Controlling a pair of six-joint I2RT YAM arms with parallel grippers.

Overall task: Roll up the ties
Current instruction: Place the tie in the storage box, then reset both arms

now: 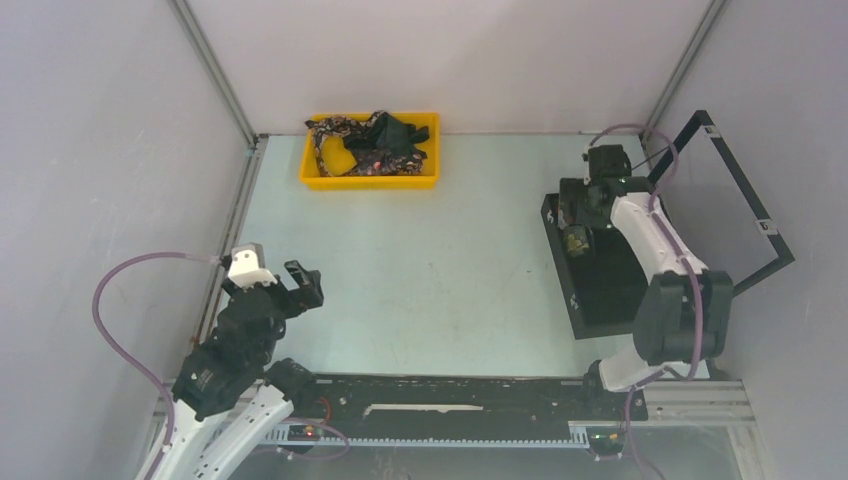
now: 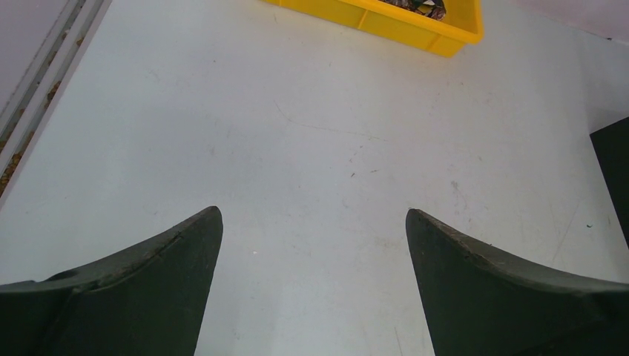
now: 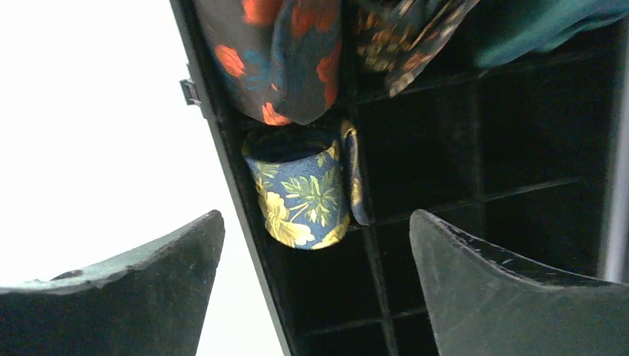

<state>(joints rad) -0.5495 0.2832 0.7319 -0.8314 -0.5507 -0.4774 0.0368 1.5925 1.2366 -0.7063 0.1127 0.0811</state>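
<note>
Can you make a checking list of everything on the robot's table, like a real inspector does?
Surface: pale table, bare in the middle, faint scuffs.
Job's things: loose ties heaped in the yellow tray; one rolled tie sits in a compartment of the black box, other ties next to it.
Clutter: nothing seen.
Grippers: left gripper open over bare table, holding nothing; right gripper open above the box, holding nothing.
Cables: pinkish cables loop from each arm.
Surroundings: grey walls; the box's lid stands open.
</note>
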